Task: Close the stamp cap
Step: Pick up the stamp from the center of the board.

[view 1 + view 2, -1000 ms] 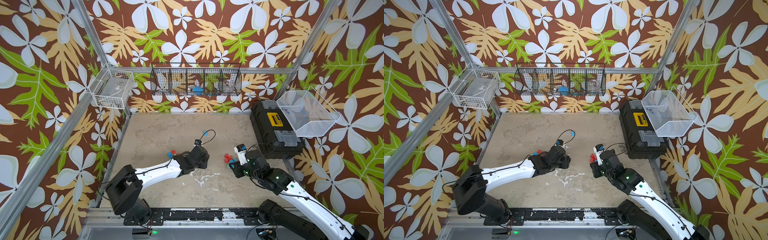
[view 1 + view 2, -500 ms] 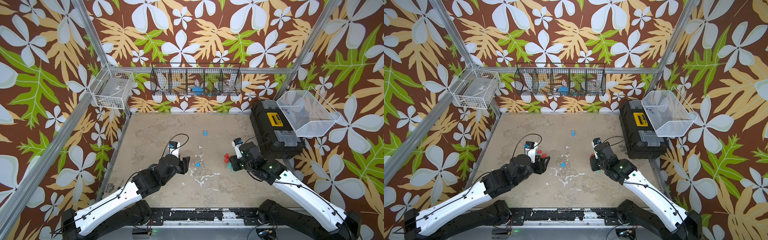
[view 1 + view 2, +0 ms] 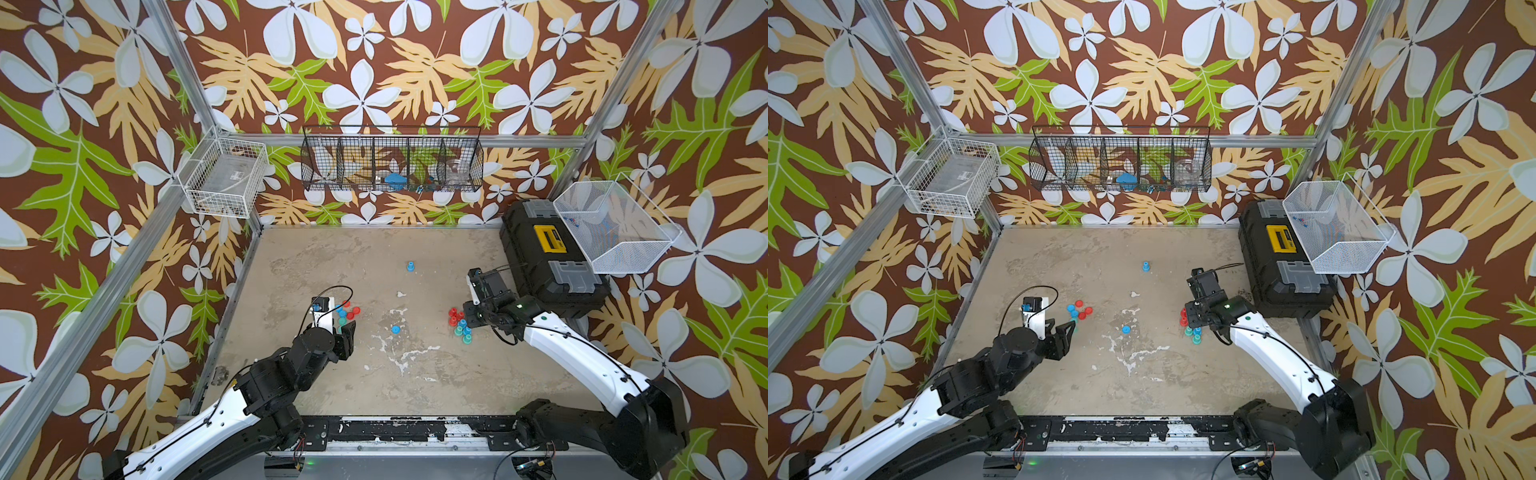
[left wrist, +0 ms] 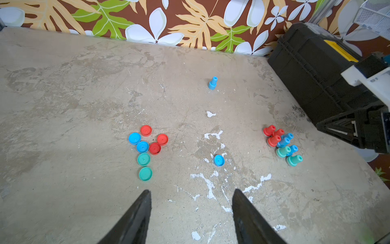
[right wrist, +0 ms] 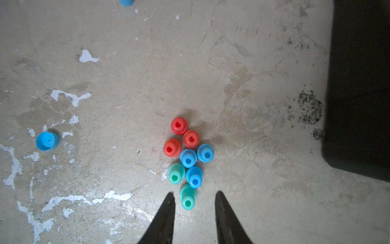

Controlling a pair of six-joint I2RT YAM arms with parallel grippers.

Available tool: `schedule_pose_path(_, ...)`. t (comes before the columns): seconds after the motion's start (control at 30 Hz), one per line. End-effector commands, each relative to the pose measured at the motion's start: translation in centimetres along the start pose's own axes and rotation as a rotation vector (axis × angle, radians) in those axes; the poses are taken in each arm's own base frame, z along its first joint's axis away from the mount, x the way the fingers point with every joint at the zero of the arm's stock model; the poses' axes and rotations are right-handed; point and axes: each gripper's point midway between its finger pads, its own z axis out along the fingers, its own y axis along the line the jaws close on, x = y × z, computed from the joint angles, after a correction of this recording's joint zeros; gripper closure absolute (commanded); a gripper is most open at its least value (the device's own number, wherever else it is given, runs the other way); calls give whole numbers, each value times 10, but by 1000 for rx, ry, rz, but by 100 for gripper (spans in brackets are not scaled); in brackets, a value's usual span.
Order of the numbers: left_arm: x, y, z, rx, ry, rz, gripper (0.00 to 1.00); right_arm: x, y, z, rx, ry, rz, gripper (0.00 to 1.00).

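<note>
**A:** Well, how far along is the job on the worn beige table (image 3: 332, 270)?

**B:** Early, I'd judge, since neither arm holds anything. The black plastic toolbox with the yellow label (image 3: 540, 257) sits along the right edge. Next to it the right gripper (image 5: 194, 193) hangs over the stamps with its jaws apart. The left gripper (image 4: 192, 191) is spread wide and empty, toward the left edge.

**A:** And the stamps themselves?

**B:** A tight cluster of small red, blue and teal plastic stamps (image 4: 281, 145) stands near the right edge, close to the toolbox. All are upright, wide base down and narrow neck up, and most touch a neighbour. The huddle of round red, blue and teal plastic caps (image 4: 145, 147) lies flat nearer the left edge, just ahead of the left gripper. They seem to lie open face up.

**A:** Any strays?

**B:** A lone blue stamp (image 4: 212, 83) stands mid-table toward the far edge. It's too small to tell whether it is capped. A lone blue cap (image 4: 219, 160) lies about mid-table.

**A:** So which step is this?

**B:** Reaching for a stamp, I'd say. One teal stamp (image 5: 187, 197) at the cluster's end sits between the right jaw tips, clear of both.

**A:** Next?

**B:** Probably lower, close on that narrow neck and lift straight up, because a blue stamp stands just beside it and could be knocked. The left gripper would then need a teal cap to match.
</note>
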Motion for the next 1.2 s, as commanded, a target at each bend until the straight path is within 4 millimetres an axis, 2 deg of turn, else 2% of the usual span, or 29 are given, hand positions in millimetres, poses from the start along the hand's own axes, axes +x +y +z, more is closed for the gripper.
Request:
schedule_pose_path(0.0,-3,1,0,-6,-15,1,37,1,-1,13,15,42,-1,65)
schedule_pose_path(0.17,-8,3,-7,3,-44,-21,37,5,-6,33,33,108,11,65)
schedule_pose_path(0.57,-10,3,-8,11,-50,-27,37,19,-11,55,8,162,57,65)
schedule_pose_path(0.87,-9,3,-8,8,-49,-26,37,26,-17,64,31,183,63,66)
schedule_pose_path(1.17,-9,3,-8,7,-48,-26,37,24,-20,70,33,178,70,67)
